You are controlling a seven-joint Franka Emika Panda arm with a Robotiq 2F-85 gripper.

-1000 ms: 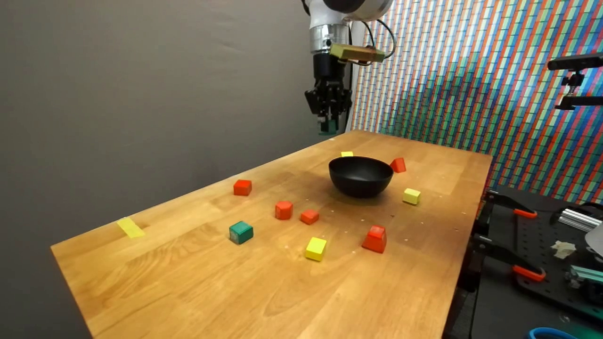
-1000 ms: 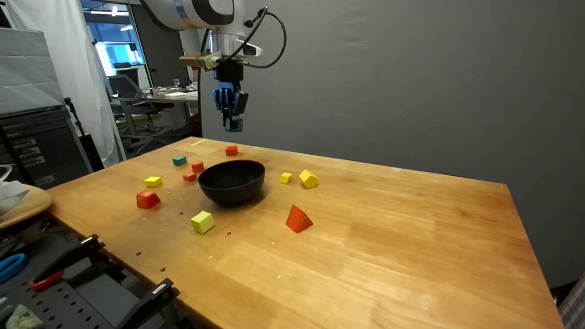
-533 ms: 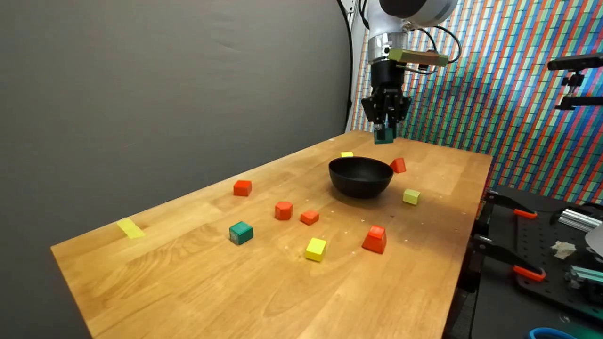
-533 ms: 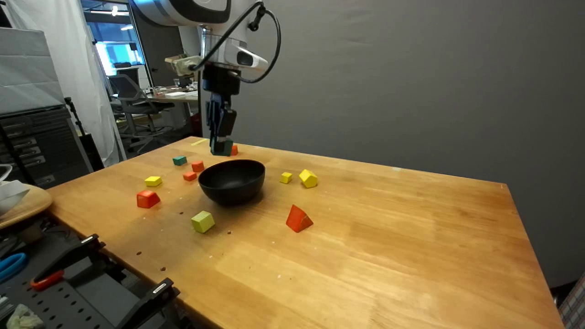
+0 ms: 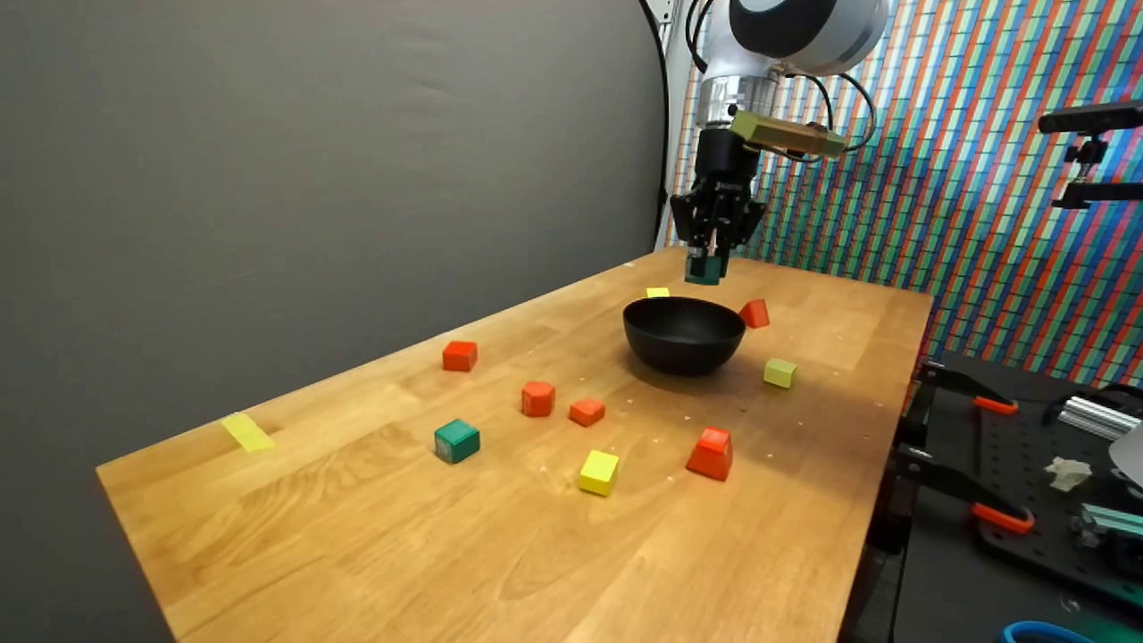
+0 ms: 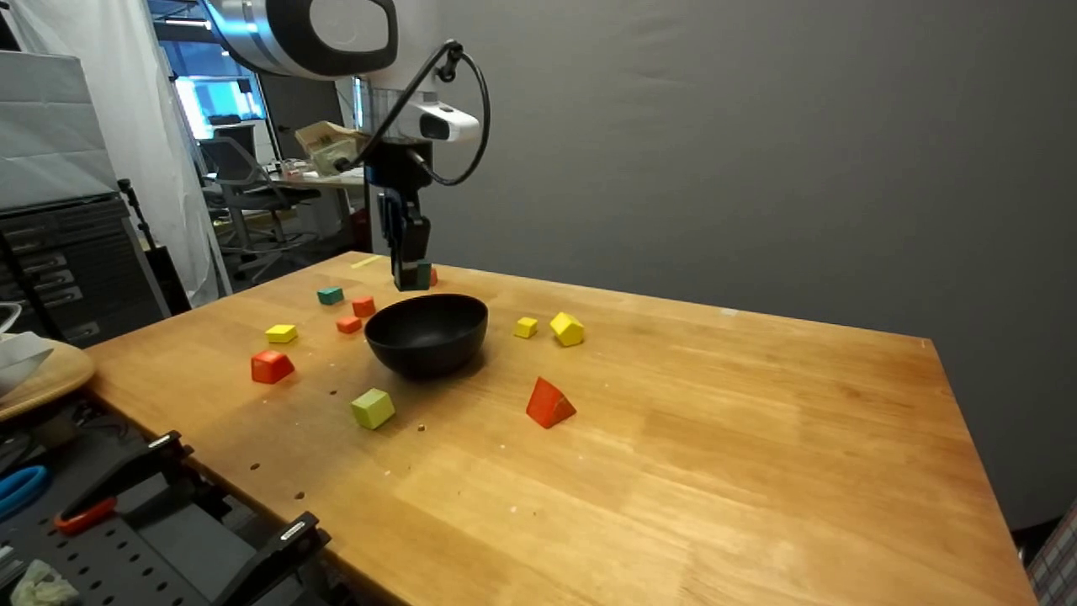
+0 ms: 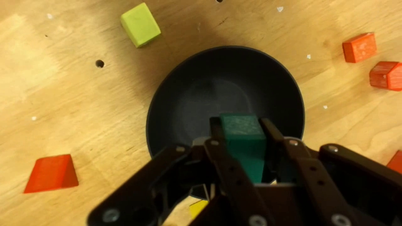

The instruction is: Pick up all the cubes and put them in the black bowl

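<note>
1. Jaws, one pair: clenched about the held green block, one jaw to either side of it in the wrist view; raised clear of the counter.

2. Held green block: directly at the jaw tips. Scratched face turned toward the top of the wrist view; a darker face runs back between the jaws. Longer side appears to lie across the squeezing direction, though foreshortening leaves the true long axis undecided.

3. Black bowl: beneath the jaws. In the wrist view the block overlaps its mouth a little right of the middle; in both exterior views the block hangs above the rim, apart from it. Round, mouth upward, hence no long axis. No block shows in the visible part of the interior; the rest is covered by the jaws.

4. Governing relation, as judged: bowl below, block above, so the coming move likely calls for a slight lowering, then release. The round mouth probably accepts the block at any turn.

5. Near the bowl, loose on the counter: lime block; small orange block; larger orange block; small yellow block; five-sided yellow block; red wedge.

6. Farther out, same counter: loose green block; bright yellow block; red tapered block; red block, near an edge.
</note>
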